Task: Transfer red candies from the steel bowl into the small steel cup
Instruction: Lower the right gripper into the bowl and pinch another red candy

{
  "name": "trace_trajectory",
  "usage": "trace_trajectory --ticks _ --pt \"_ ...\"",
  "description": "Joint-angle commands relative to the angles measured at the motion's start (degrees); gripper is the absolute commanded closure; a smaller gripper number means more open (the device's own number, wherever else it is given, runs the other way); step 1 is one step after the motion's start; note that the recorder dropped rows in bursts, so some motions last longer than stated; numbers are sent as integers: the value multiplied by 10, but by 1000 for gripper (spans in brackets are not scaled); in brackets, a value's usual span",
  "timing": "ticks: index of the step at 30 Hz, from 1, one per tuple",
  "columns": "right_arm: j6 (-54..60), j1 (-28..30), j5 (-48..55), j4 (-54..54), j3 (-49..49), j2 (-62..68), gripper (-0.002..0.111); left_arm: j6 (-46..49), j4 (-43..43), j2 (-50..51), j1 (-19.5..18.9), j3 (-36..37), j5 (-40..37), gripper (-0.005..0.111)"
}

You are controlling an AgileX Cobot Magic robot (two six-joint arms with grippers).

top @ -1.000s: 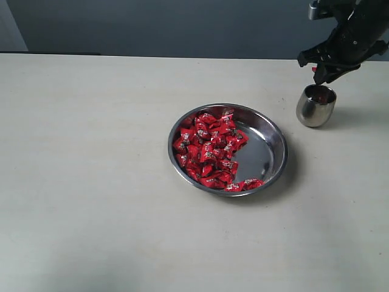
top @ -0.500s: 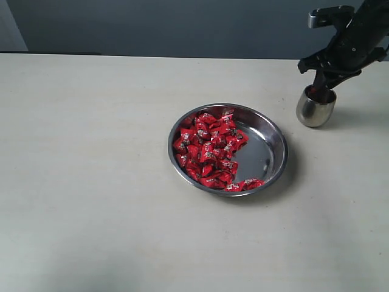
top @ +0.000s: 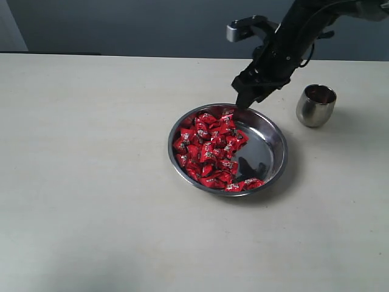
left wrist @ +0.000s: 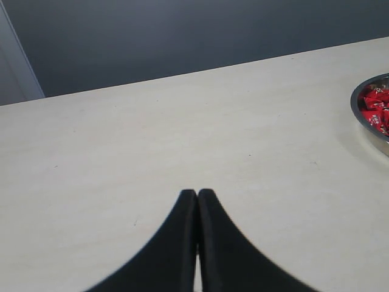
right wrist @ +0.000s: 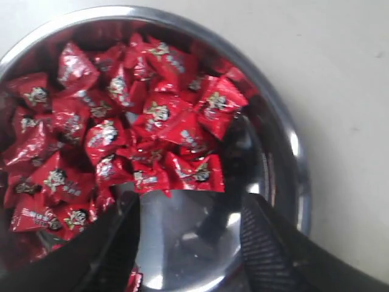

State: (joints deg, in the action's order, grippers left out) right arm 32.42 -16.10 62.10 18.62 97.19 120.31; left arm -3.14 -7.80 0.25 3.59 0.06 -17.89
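while the right gripper hangs spread wide, red candies just beneath, in steel bowl

Pale beige worktop open left of and in front of the wide shallow steel bowl. Shiny red wrapped candies crowd its left half; right half bare steel. Small rounded steel cup stands to its right, clear gap between. Black right end effector hangs over the bowl's far rim.

A robotics lab bench: a plain pale tabletop set against a dark grey backdrop, with a black robot arm mounted over the work surface
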Motion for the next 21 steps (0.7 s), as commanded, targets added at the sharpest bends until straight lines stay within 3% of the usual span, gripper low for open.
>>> trace_trajectory --ticks 1,7,21 --pt "7 -21 1 -23 1 32 58 -3 0 -2 6 -1 2 106" --pt "-24 -22 0 -77 1 60 58 -3 0 -2 6 -1 2 106" --pt "-25 -22 -32 -45 1 91 58 -3 0 -2 6 -1 2 106"
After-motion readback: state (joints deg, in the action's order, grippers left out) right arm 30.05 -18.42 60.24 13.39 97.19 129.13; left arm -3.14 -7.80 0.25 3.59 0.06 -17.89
